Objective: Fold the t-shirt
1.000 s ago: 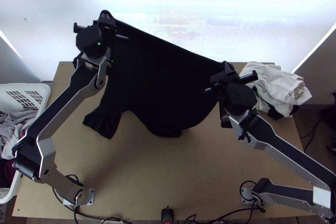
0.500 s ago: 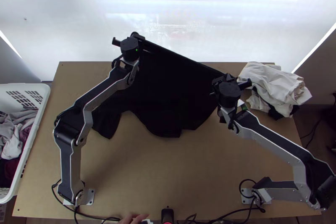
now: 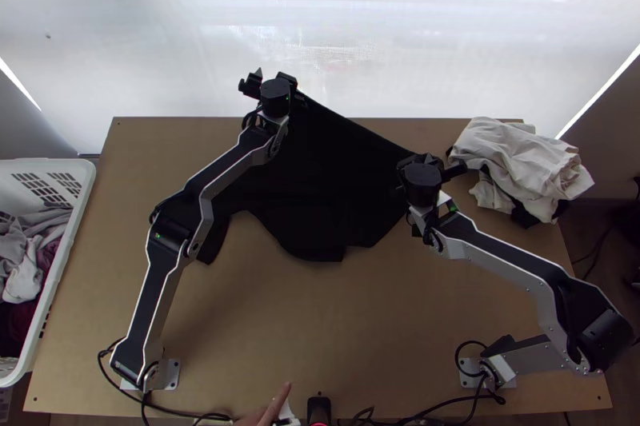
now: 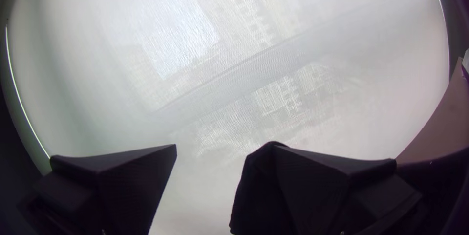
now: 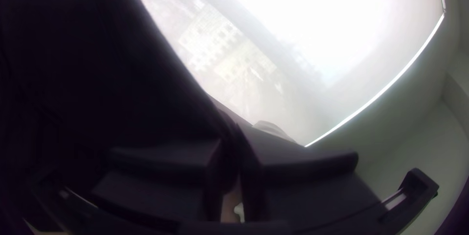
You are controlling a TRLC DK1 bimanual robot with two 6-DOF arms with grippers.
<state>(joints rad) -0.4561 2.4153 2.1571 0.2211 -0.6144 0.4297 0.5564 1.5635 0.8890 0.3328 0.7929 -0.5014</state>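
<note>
1. T-SHIRT: The black t-shirt (image 3: 336, 186) is over the far half of the tabletop (image 3: 320, 330), between the two end effectors. Its far edge runs nearly straight from one end effector to the other; the near part hangs or lies in loose, uneven lobes. No finished fold can be made out.
2. RIGHT END EFFECTOR: The right end effector (image 5: 229, 152) is closed on the t-shirt, with fabric pinched between its fingers near one end of the far edge.
3. LEFT END EFFECTOR: The left end effector (image 4: 224, 147) is open, beyond the tabletop's far edge. Fabric lies against one finger (image 4: 312, 186); the gap between the fingers shows no fabric.
4. STEP IN HAND: Judged as preparation, i.e. spreading and aligning the garment ahead of the first fold. The task appears to be at an early stage.
5. NEXT MOVE: Secure the loose end with the left end effector, or free that finger from the fabric. With both ends controlled, draw the edge straight, then lower the t-shirt flat.
6. CAUTION: Withdrawing the left end effector sideways may drag the fabric. An unsecured end may drop and bunch.
7. SURROUNDINGS: A pale cloth pile (image 3: 520, 162) is at the tabletop's far right corner. A laundry basket (image 3: 48, 161) stands at the left side.
</note>
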